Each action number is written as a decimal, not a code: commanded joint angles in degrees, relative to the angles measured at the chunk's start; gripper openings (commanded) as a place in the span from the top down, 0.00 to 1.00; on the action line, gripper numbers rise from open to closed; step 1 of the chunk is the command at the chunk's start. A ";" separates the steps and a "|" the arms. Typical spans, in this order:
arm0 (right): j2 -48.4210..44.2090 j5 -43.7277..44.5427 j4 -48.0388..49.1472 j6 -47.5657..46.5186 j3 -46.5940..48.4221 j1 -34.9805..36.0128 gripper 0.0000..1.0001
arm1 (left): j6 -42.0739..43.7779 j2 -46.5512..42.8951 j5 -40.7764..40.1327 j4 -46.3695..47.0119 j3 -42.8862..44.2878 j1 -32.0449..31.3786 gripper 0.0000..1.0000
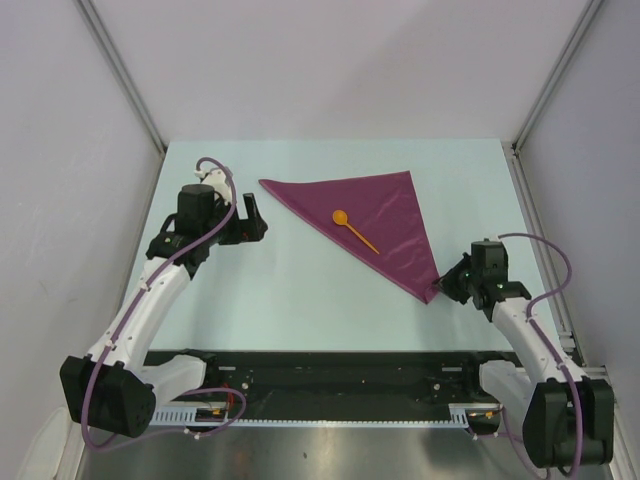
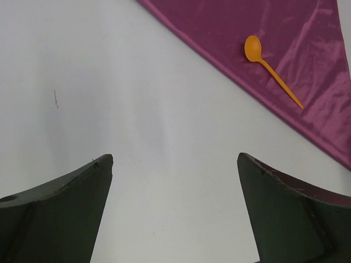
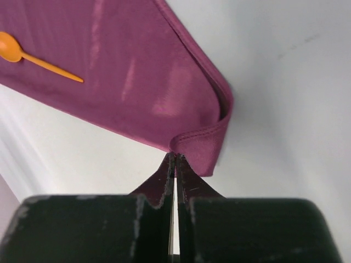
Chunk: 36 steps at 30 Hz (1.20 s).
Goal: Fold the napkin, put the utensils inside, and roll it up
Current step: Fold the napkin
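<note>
Note the pale blue-green flat table (image 1: 300,290), walled by white panels on three sides. The plum-purple fabric napkin (image 1: 385,215) lies on it right of centre, folded into a triangle. The right gripper (image 1: 440,288) is clenched on the napkin's near corner, which curls up at the fingertips. The left gripper (image 1: 254,217) stands released over bare table, just beside the napkin's left tip. The slender orange spoon (image 1: 354,230) rests on the cloth, unobstructed.

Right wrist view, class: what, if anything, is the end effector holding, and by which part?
The right end effector is pinching the napkin by the tip of its folded near corner.
</note>
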 commanded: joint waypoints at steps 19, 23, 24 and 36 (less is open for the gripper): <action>21.71 1.62 28.66 3.46 6.79 11.21 1.00 | 0.85 0.26 -0.38 0.37 -0.35 0.39 0.00; 26.45 1.00 32.35 3.90 9.07 13.23 1.00 | 0.85 0.43 -0.38 0.37 -0.35 0.39 0.00; 27.33 1.09 33.58 3.98 9.77 13.58 1.00 | 0.76 0.52 -0.38 0.37 -0.35 0.39 0.00; 43.50 -1.37 43.86 6.44 20.84 18.33 1.00 | 0.85 0.78 -0.73 0.28 -0.26 0.39 0.00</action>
